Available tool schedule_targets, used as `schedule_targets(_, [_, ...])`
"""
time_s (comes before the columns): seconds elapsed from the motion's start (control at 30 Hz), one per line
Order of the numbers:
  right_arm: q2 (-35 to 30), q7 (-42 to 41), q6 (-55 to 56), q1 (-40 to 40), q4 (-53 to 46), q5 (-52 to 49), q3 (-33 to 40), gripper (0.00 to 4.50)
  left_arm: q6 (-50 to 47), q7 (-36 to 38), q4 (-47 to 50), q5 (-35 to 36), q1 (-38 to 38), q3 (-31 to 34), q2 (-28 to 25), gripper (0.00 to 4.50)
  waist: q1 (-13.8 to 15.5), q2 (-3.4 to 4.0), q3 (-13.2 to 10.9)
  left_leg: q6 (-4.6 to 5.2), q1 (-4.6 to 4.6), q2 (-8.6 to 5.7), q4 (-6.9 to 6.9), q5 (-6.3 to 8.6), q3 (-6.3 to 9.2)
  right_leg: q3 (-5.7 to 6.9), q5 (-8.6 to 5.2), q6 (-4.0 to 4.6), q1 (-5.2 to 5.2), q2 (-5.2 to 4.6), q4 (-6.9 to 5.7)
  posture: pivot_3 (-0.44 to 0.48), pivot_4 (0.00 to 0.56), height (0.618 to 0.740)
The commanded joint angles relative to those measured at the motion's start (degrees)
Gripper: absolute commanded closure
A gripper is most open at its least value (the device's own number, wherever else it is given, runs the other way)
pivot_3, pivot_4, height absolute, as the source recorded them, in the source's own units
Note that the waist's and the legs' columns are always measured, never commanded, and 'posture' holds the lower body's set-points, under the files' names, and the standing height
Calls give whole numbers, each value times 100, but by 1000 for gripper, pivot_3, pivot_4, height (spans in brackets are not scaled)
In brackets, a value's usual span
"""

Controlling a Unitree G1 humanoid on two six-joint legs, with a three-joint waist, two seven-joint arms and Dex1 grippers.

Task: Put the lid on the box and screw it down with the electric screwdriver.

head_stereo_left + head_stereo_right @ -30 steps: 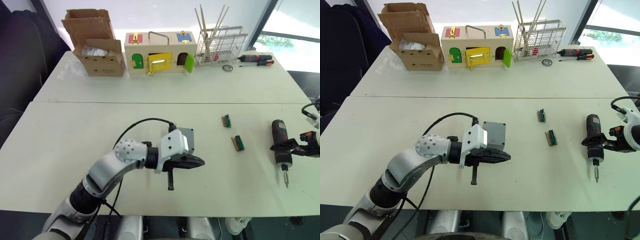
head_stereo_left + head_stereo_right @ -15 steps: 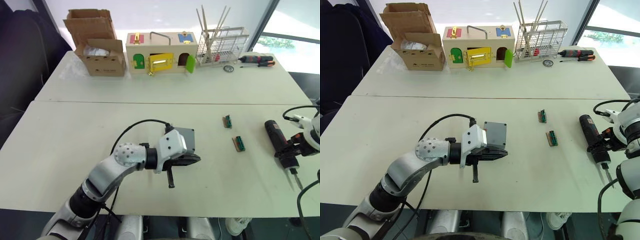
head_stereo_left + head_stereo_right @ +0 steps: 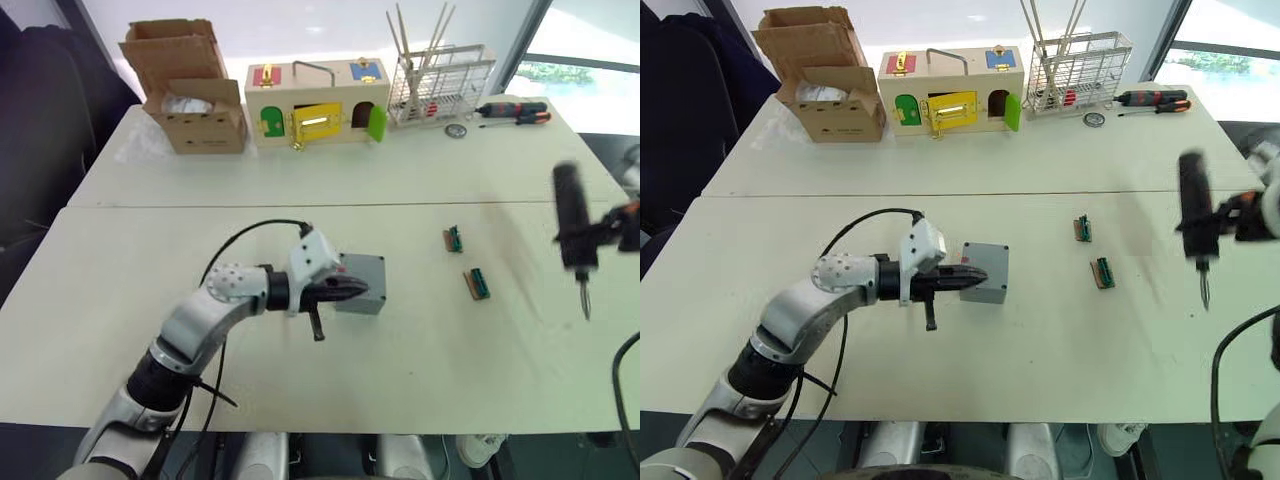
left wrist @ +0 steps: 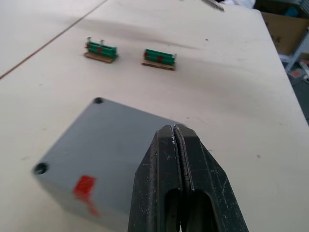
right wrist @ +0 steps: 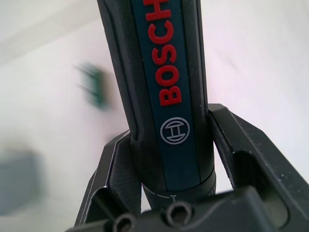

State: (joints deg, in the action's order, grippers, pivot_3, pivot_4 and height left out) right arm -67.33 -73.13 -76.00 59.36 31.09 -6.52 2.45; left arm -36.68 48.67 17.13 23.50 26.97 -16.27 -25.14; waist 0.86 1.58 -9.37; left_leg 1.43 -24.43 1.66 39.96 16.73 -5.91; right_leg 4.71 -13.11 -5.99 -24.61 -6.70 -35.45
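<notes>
My right gripper (image 5: 166,159) clamps the electric screwdriver (image 3: 572,218), black with red lettering, raised bit-down over the table's (image 3: 420,360) right edge and motion-blurred. My left gripper (image 4: 177,140), fingers pressed together, moves over the grey red-marked box (image 4: 104,145) at mid-table.

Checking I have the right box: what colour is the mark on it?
Red, on the grey box; clearest in the left wrist view.
</notes>
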Motion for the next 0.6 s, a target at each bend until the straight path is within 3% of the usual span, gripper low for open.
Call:
schedule_targets(0.03, [1069, 407, -1098, -508, -2492, -866, 2499, 2588, 193, 128, -168, 48, 158, 269, -80, 4500, -16, -6, -1, -4, 1, 2, 5, -2, 3, 2, 1, -1, 7, 0, -1, 0, 150, 728])
schedule_targets(0.13, [3260, 1254, -1259, -784, -4750, -1208, 4103, 2588, 269, 248, -401, -17, 312, 270, -126, 4500, -47, -7, -1, -7, 7, 4, 17, -4, 5, -7, 6, 0, 5, -9, -20, 0, 150, 728])
schedule_targets(0.2, [4442, 1890, -831, -1002, -5667, -1326, 4442, 2588, 257, 283, -489, 0, 421, 270, -93, 4500, 4, -11, 0, -16, 6, 0, 13, -10, 14, -8, 4, -1, -2, -9, -58, 0, 150, 728])
schedule_targets(0.27, [5145, 2285, -325, -1269, -6149, -1486, 4412, 2588, 250, 324, -582, 1, 515, 278, -73, 4500, 108, -11, 0, -24, -5, -9, 9, -15, 17, 0, -1, -5, -3, -8, -60, 0, 150, 728])
schedule_targets(0.43, [6065, 2868, 1091, -2318, -6540, -1677, 3538, 2588, 282, 455, -873, -126, 780, 92, -14, 4500, 132, -15, 0, -20, -10, -34, 20, -14, 10, -7, 0, -5, 8, -16, -49, 0, 150, 728])
schedule_targets(0.6, [5969, 3156, 2342, -3186, -6392, -1604, 2757, 2588, 455, 616, -1198, -331, 958, -144, 105, 4500, 40, -16, -1, -22, 5, -33, 9, -17, 14, -9, -4, -10, 8, -12, -58, 0, 150, 728])
